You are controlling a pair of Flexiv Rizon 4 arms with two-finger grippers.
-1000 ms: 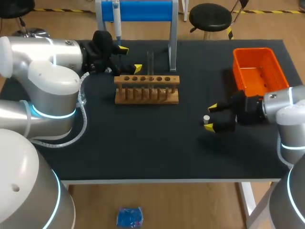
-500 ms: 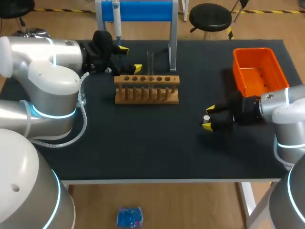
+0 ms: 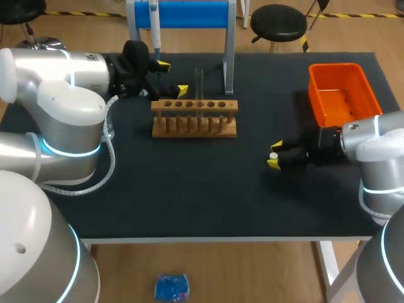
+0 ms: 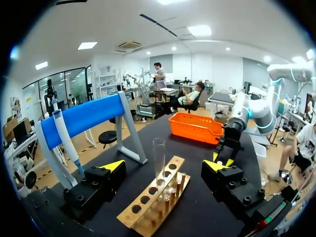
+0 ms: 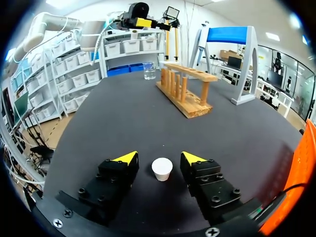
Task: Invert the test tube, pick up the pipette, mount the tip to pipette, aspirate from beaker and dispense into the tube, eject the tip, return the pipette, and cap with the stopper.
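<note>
A small white stopper (image 3: 273, 155) stands on the black table, right of the middle. My right gripper (image 3: 276, 156) lies low around it. In the right wrist view the stopper (image 5: 162, 169) sits between the yellow-tipped fingers (image 5: 125, 158) with a gap on each side, so the gripper is open. A clear test tube (image 3: 199, 82) stands upright in the wooden rack (image 3: 194, 118). My left gripper (image 3: 173, 77) is open behind the rack's left end, with the tube (image 4: 159, 160) ahead of its fingers. The pipette (image 3: 153, 25) hangs on the blue stand (image 3: 189, 12).
An orange bin (image 3: 344, 95) sits at the back right, just behind my right arm. A glass beaker (image 3: 108, 130) stands close to my left arm, left of the rack. The stand's legs (image 3: 228, 69) come down behind the rack.
My right gripper's fingers have narrowed around the stopper and the arm has edged slightly left. My left arm has not moved.
</note>
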